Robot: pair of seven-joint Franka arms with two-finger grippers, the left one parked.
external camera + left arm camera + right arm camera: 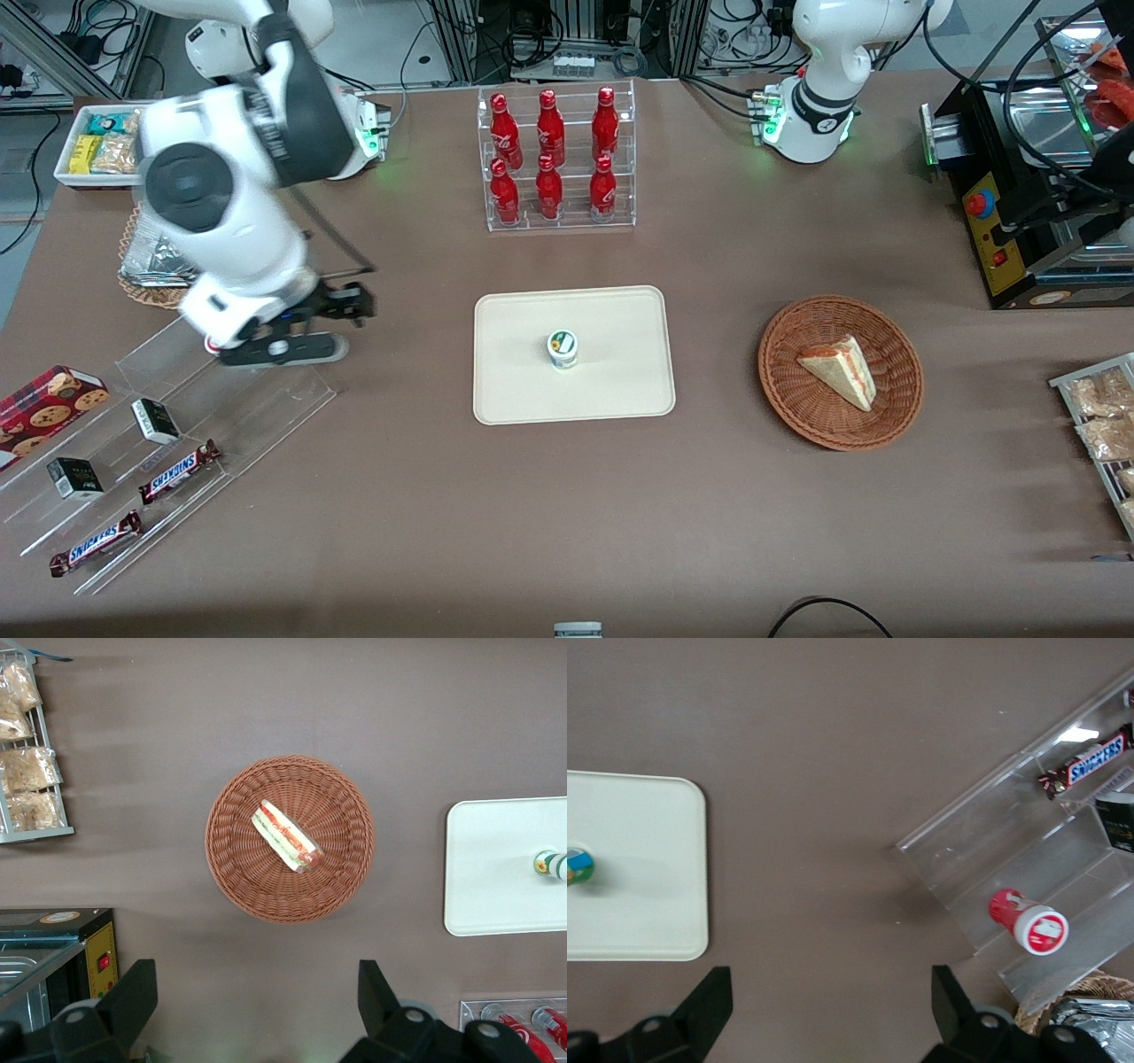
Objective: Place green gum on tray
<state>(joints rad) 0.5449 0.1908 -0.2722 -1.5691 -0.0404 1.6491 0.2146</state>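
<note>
The green gum (pixel 563 348), a small white bottle with a green-and-white lid, stands upright near the middle of the cream tray (pixel 620 390). It also shows in the right wrist view (pixel 578 865) on the tray (pixel 647 904), and in the left wrist view (pixel 549 865) on the tray (pixel 496 859). My right gripper (pixel 354 306) is open and empty above bare table, between the tray and the clear acrylic stand (pixel 221 416), well apart from the gum. In the right wrist view the gripper (pixel 830 992) has nothing between its fingers.
A red-lidded bottle (pixel 1028 921) lies on the acrylic stand with Snickers bars (pixel 177 470) and small dark boxes (pixel 155 420). A rack of red cola bottles (pixel 554 159) stands farther from the front camera than the tray. A wicker basket (pixel 797 390) holding a sandwich sits toward the parked arm's end.
</note>
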